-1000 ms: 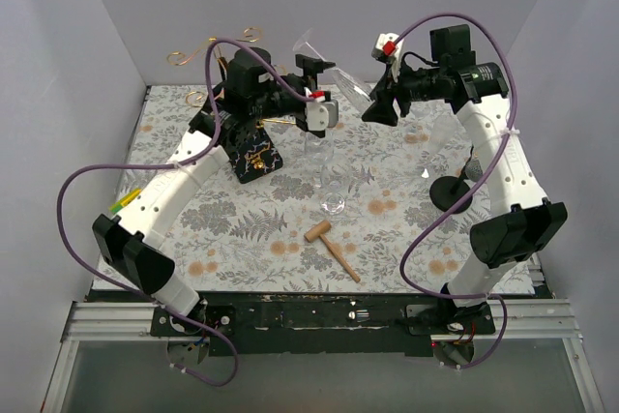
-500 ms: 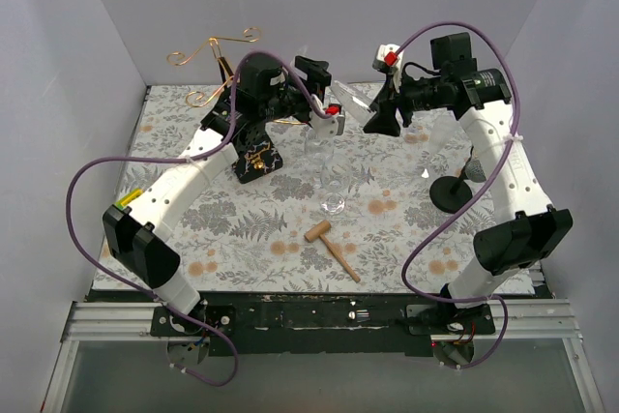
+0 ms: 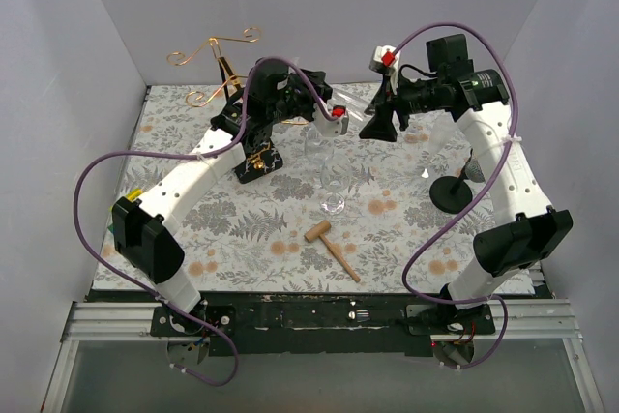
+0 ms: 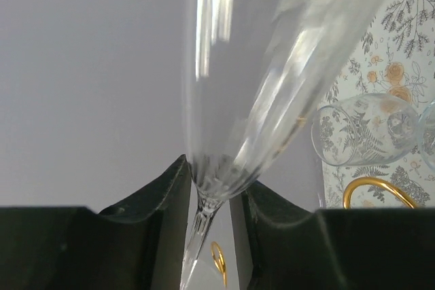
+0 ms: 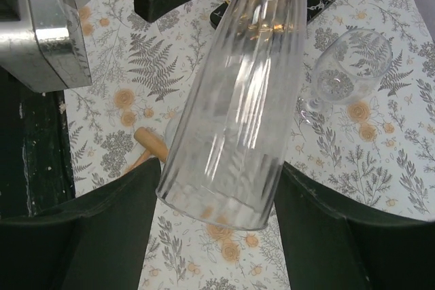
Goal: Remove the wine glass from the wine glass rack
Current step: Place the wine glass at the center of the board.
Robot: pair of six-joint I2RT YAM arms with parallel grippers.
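A fluted wine glass [image 5: 234,100] hangs tilted in the air over the back of the table, spanned between two robot arms and clear of the wine glass rack [image 3: 256,155], which stands just to its left on a black base with gold ornament, its gold scroll arms curling up against the rear wall. The right gripper [image 5: 219,171] is opening to let go of the wide end of the bowl, one black finger still on each side close to the rim. The left gripper [image 4: 211,202] has its fingers drawn in close on either side of the stem, right where it meets the bottom of the bowl; whether they pinch it cannot be told. Directly below, a second stemmed glass [image 3: 334,205] with a patterned bowl stands upright near the middle of the fern-and-flower tablecloth [image 3: 242,229]. A small wooden mallet [image 3: 331,247] lies nearer the arms' bases, apart from that glass's foot. Off to the right, beside the right arm, sits a black round-footed stand [image 3: 451,192]. Purple cables [image 3: 82,191] loop wide from both arms – one over the table's left edge, the other arching above the right wrist.
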